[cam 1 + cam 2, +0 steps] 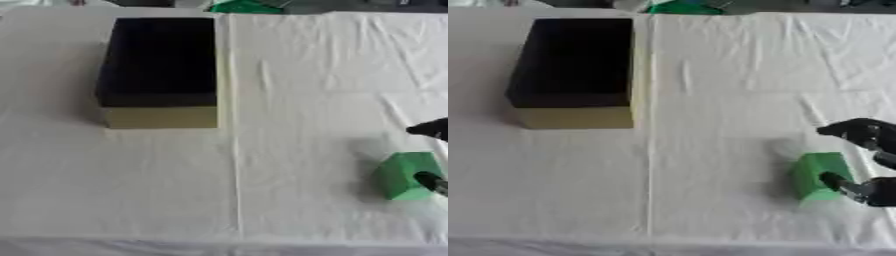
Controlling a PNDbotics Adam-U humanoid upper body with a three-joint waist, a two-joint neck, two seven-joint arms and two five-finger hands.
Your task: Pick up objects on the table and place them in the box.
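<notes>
White cloth (289, 100); box (159, 70) far left; right hand (866, 160) fingers apart round green block (820, 176).

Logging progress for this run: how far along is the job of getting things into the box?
Nothing looks done yet: the box shows only a dark inside, with no item visible in it. In hand: the right hand is at the green block, one finger above it, not touching, but the block sits on the table. Left: gripping, lifting, carrying and dropping it in.
</notes>
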